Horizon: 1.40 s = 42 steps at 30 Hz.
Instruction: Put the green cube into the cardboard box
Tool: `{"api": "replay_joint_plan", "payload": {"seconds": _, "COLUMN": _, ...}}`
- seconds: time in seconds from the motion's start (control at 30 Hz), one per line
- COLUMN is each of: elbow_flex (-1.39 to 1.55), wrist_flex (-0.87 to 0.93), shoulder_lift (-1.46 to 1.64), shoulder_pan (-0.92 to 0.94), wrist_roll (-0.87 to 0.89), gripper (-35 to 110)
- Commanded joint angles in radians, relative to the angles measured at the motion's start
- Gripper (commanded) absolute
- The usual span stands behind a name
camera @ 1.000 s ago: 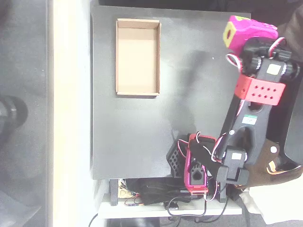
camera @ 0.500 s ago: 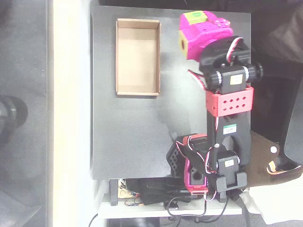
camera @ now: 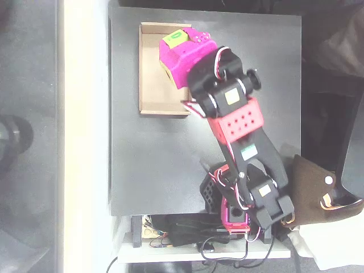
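In the overhead view the cardboard box (camera: 152,85) lies near the top left of the dark board, a shallow tan tray. My magenta gripper (camera: 177,44) hangs over the box's upper right part. The small yellow-green cube (camera: 175,38) sits at the gripper's tip, and the gripper is shut on it. The cube is above the box's inside, near its top wall. The gripper's body and the arm hide the box's right wall. I cannot tell how high the cube hangs above the box floor.
The dark board (camera: 148,170) ends at a pale strip (camera: 85,136) on the left. The arm's base with cables (camera: 233,216) stands at the board's bottom edge. A brown object (camera: 318,187) lies at the lower right.
The arm has swung left across the top of the board, carrying the cube from the upper right corner to above the box.
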Motion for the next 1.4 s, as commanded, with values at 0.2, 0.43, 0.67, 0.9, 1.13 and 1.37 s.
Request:
{"api": "replay_joint_plan", "payload": {"seconds": 0.2, "elbow_flex": -0.009, "wrist_flex": -0.006, "shoulder_lift": -0.186, "shoulder_pan": -0.031, "wrist_roll": 0.109, "gripper": 3}}
{"api": "replay_joint_plan", "payload": {"seconds": 0.43, "elbow_flex": -0.023, "wrist_flex": -0.006, "shoulder_lift": -0.348, "shoulder_pan": -0.031, "wrist_roll": 0.109, "gripper": 3}}
{"api": "replay_joint_plan", "payload": {"seconds": 0.67, "elbow_flex": -0.023, "wrist_flex": -0.006, "shoulder_lift": -0.456, "shoulder_pan": -0.031, "wrist_roll": 0.109, "gripper": 3}}
{"api": "replay_joint_plan", "payload": {"seconds": 0.9, "elbow_flex": -0.025, "wrist_flex": -0.008, "shoulder_lift": -0.522, "shoulder_pan": -0.031, "wrist_roll": 0.109, "gripper": 3}}
{"api": "replay_joint_plan", "payload": {"seconds": 1.13, "elbow_flex": -0.025, "wrist_flex": -0.008, "shoulder_lift": -0.545, "shoulder_pan": -0.031, "wrist_roll": 0.115, "gripper": 3}}
{"api": "replay_joint_plan", "payload": {"seconds": 1.37, "elbow_flex": -0.025, "wrist_flex": -0.040, "shoulder_lift": -0.546, "shoulder_pan": -0.031, "wrist_roll": 0.110, "gripper": 3}}
